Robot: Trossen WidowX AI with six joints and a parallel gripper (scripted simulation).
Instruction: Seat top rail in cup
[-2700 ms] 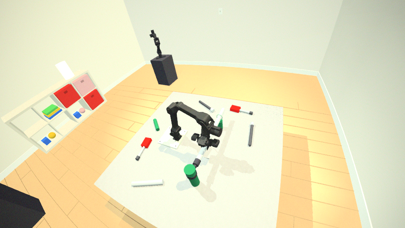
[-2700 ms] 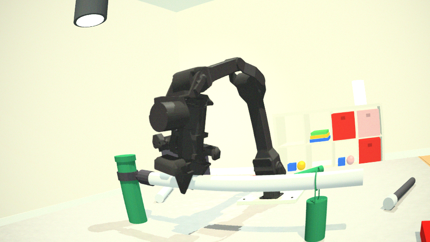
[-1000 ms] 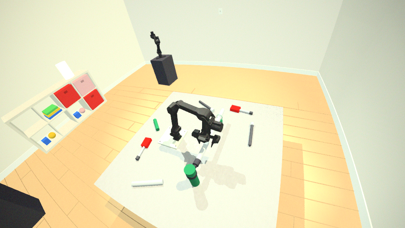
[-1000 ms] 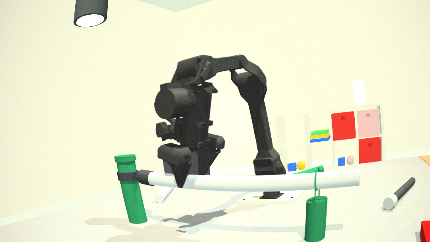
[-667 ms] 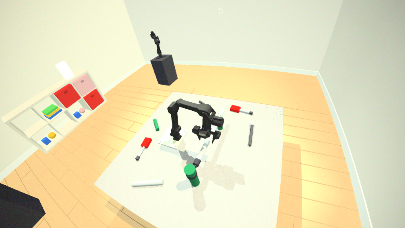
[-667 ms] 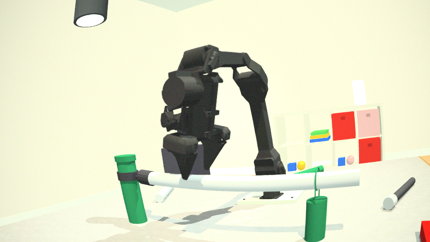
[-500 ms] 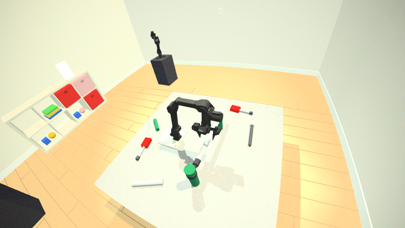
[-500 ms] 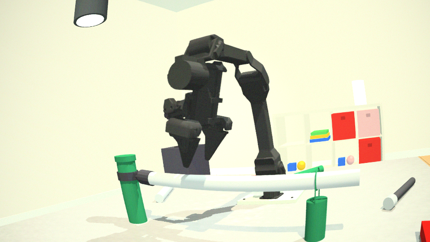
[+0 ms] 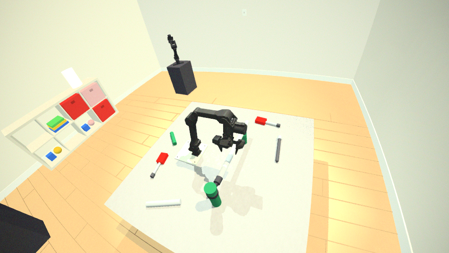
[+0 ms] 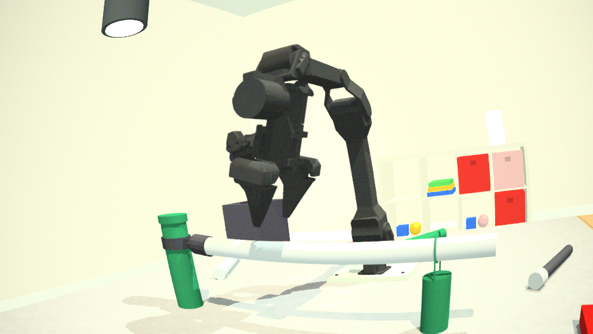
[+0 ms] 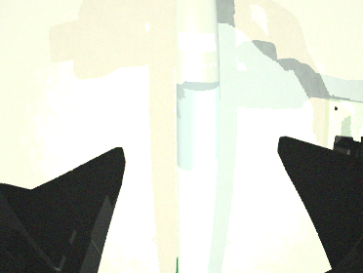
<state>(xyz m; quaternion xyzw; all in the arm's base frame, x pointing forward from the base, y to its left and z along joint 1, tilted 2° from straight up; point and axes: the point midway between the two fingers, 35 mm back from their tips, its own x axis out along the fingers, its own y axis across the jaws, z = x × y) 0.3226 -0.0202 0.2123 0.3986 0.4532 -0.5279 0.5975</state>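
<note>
The white rail point(image 9: 223, 169) point(image 10: 340, 251) point(image 11: 199, 58) runs from the black rail-end cup point(image 9: 217, 180) point(image 10: 201, 244) through the thin green loop above the short green post point(image 9: 245, 139) point(image 10: 435, 302). Its left end is inside the cup's mouth; the end itself is hidden, so its depth cannot be seen. The cup hangs on the dark brace band point(image 9: 212, 197) point(image 10: 174, 243), a little below the cap point(image 9: 210, 188) point(image 10: 172, 218) of the big green post point(image 9: 216, 202) point(image 10: 184, 278), which leans slightly. My gripper point(image 9: 228, 152) point(image 10: 272, 220) point(image 11: 204, 149) is wide open and empty, its fingertips above the rail, not touching it.
A white tube point(image 9: 163, 203) lies left of the big post. A dark rod point(image 9: 278, 152) point(image 10: 556, 259), a small green tube point(image 9: 173, 138) and two red-ended pieces point(image 9: 161, 158) point(image 9: 260, 120) lie around the arm on the pale mat point(image 9: 276, 213).
</note>
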